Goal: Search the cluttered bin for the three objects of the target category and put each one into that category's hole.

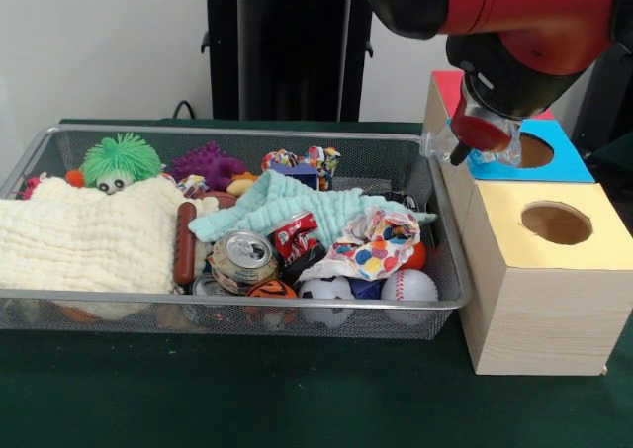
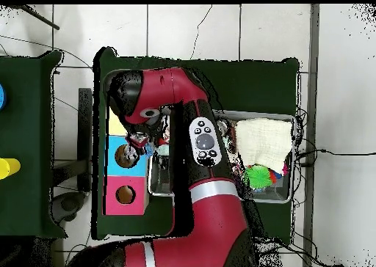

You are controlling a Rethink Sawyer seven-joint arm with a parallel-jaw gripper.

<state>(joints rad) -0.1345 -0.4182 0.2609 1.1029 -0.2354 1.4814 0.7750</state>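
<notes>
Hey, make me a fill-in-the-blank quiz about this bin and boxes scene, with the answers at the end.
1. The gripper hangs over the box whose top is ____.
2. The box nearest the camera in the front view has a ____ top.
3. The fuzzy green toy sits in the bin beside a ____ spiky toy.
4. The baseball lies next to a ____ ball.

Answers: blue; yellow; purple; soccer

The arm (image 2: 198, 169) hides the middle of the wire bin (image 2: 290, 198) from overhead. The pincer (image 1: 482, 141) shows blurred, its grip unreadable, and partly covers the blue-topped box (image 1: 569, 166) behind.
</notes>
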